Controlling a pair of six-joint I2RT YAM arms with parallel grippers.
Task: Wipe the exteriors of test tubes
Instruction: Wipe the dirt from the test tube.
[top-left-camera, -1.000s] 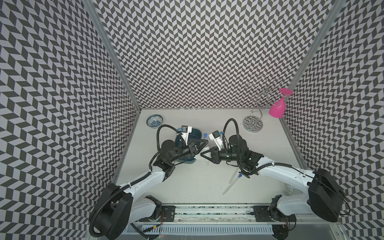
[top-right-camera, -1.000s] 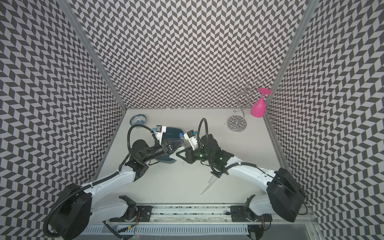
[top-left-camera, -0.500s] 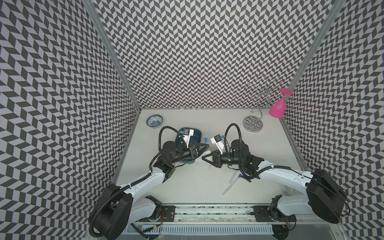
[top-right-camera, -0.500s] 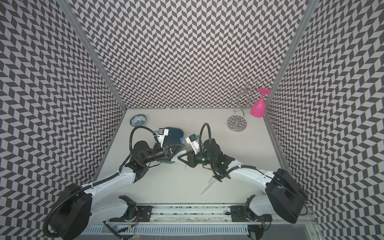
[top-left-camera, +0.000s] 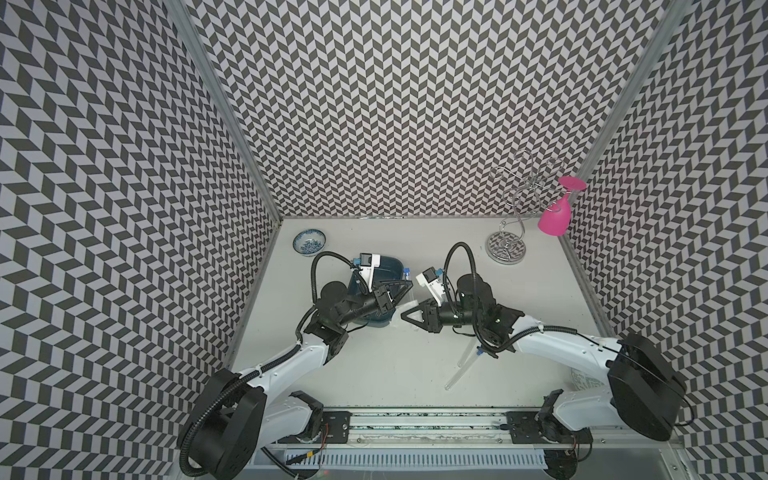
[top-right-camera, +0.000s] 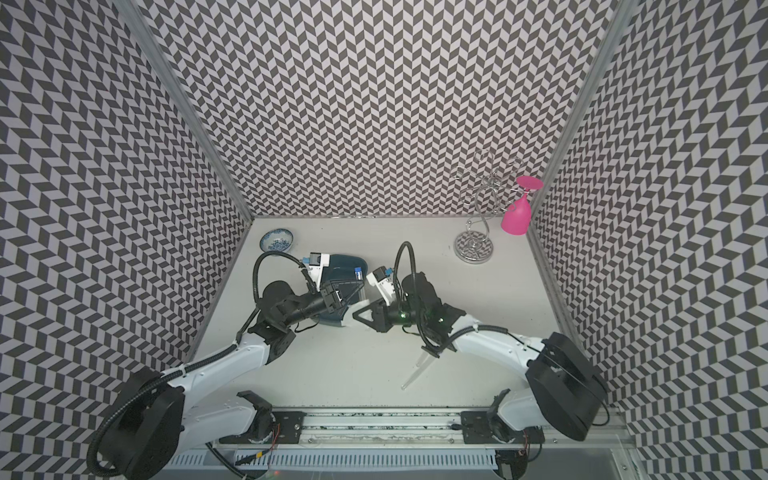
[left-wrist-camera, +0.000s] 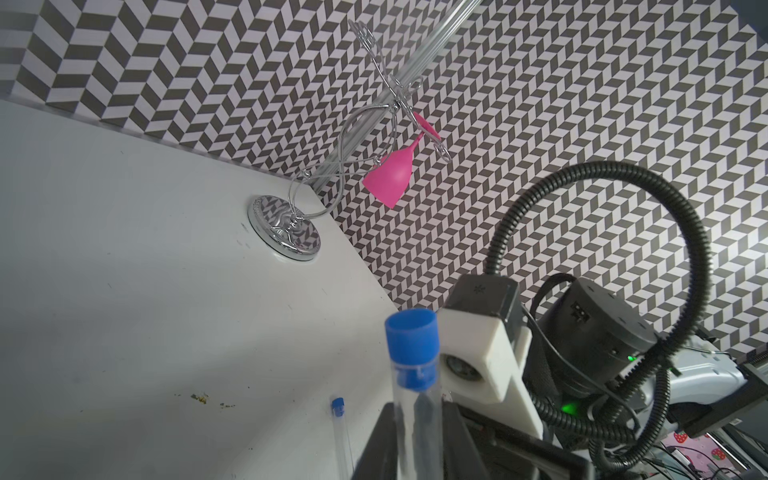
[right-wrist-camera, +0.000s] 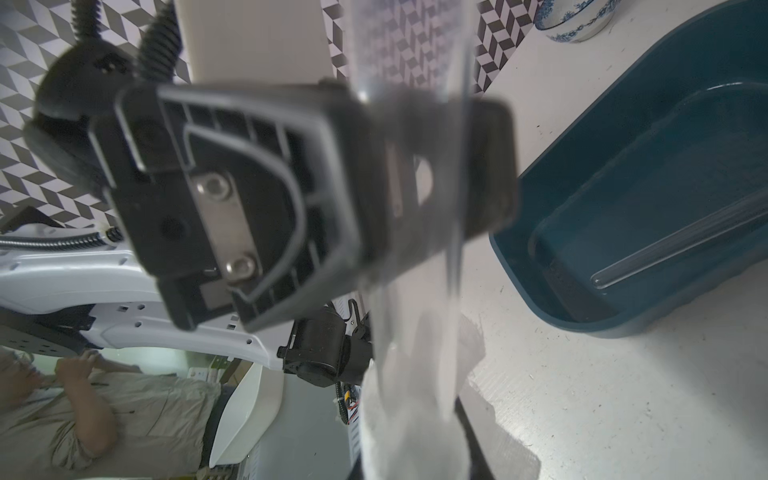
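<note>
While the left gripper (left-wrist-camera: 417, 453) clamps a blue-capped test tube (left-wrist-camera: 415, 386) above the middle of the worktop (top-left-camera: 374, 374), just beside the dark blue tub (top-left-camera: 392, 266), the right gripper (top-left-camera: 404, 325) pinches narrowly on a white wipe sheet (right-wrist-camera: 409, 399) wrapped round that tube's lower end. A second test tube (right-wrist-camera: 665, 245) lies inside the tub. Two more test tubes (top-left-camera: 459, 372) lie near the worktop's front edge.

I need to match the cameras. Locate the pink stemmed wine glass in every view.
In a top view: pink stemmed wine glass hangs inverted at the far right corner.
In a top view: same corner.
Left wrist: the glass dangles beside the enclosure corner.
Right wrist: not in it.
Landmark: chrome wire rack holding it.
</note>
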